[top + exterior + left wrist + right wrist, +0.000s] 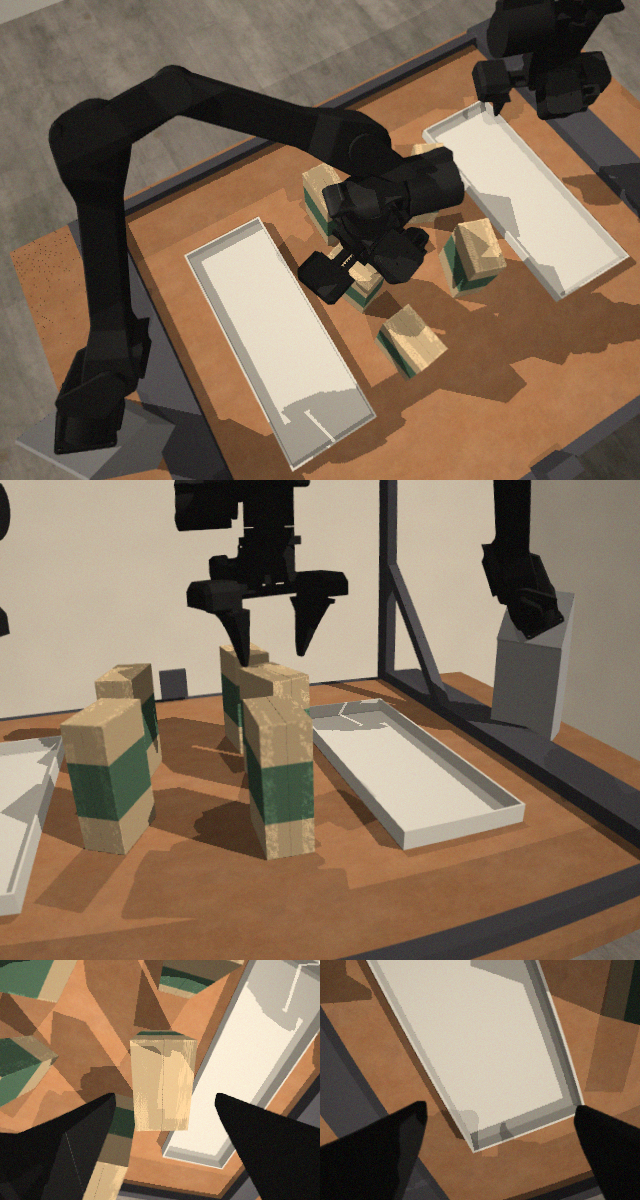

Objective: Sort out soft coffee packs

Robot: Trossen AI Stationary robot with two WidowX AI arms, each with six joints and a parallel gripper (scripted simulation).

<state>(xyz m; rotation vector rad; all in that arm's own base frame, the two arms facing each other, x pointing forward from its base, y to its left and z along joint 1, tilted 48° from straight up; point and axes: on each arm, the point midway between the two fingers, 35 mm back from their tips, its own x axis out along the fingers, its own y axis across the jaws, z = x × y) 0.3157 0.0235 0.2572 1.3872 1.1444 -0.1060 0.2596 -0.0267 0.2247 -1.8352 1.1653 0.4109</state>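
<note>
Three tan coffee packs with green bands stand in the left arm's row: the far pack [321, 198], the middle pack [364, 283] and the near pack [410, 341]. My left gripper [361, 266] is open and hangs just above the middle pack. In the left wrist view the middle pack's top [162, 1085] lies between and below the fingers, apart from them. Two more packs stand in the right arm's row, one [473, 255] in plain view and one [426, 149] mostly hidden behind the left arm. My right gripper [496, 98] is open and empty above the far end of the right tray [480, 1050].
The left tray [279, 335] lies flat and empty beside the left row. The right tray [524, 198] is empty too. In the exterior view the left tray [413, 769] is right of the packs, with a dark frame post [385, 583] behind it.
</note>
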